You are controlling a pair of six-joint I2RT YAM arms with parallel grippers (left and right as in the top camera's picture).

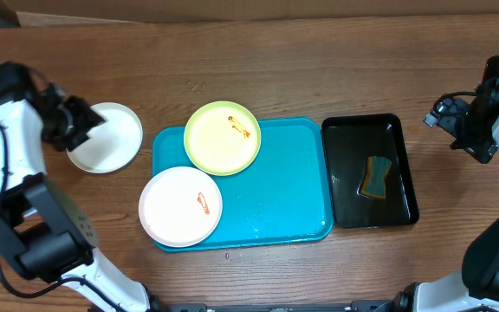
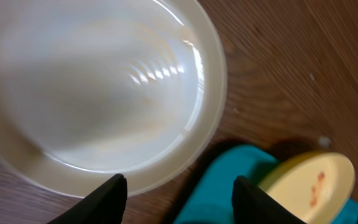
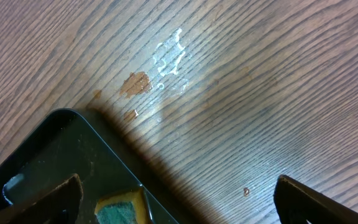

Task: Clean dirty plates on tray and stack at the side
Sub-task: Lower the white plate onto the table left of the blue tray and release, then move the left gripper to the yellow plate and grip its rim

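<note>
- Brown wood-grain table [image 1: 258, 69], with the turquoise tray [image 1: 293, 199] near its middle.
- Yellow-green plate [image 1: 222, 137] with an orange smear sits on the tray's far-left corner and overhangs the rim.
- Smeared white plate [image 1: 180, 206] sits on the tray's near-left corner, also overhanging. Its rim meets the yellow-green one.
- Clean white plate [image 1: 106, 137] lies on bare wood left of the tray, apart from it.
- Left gripper [image 1: 81, 121] is over that plate, fingers [image 2: 114, 199] released and spread, gripping nothing.
- Right gripper [image 3: 179, 205] is well right of the tray, fingers wide apart and empty.
- Black tray [image 1: 371, 121] is just right of the tray, with a sponge [image 1: 376, 176] inside.
- Wet patch [image 3: 169, 56] and brown spot [image 3: 135, 83] on the wood by the black tray's corner.
</note>
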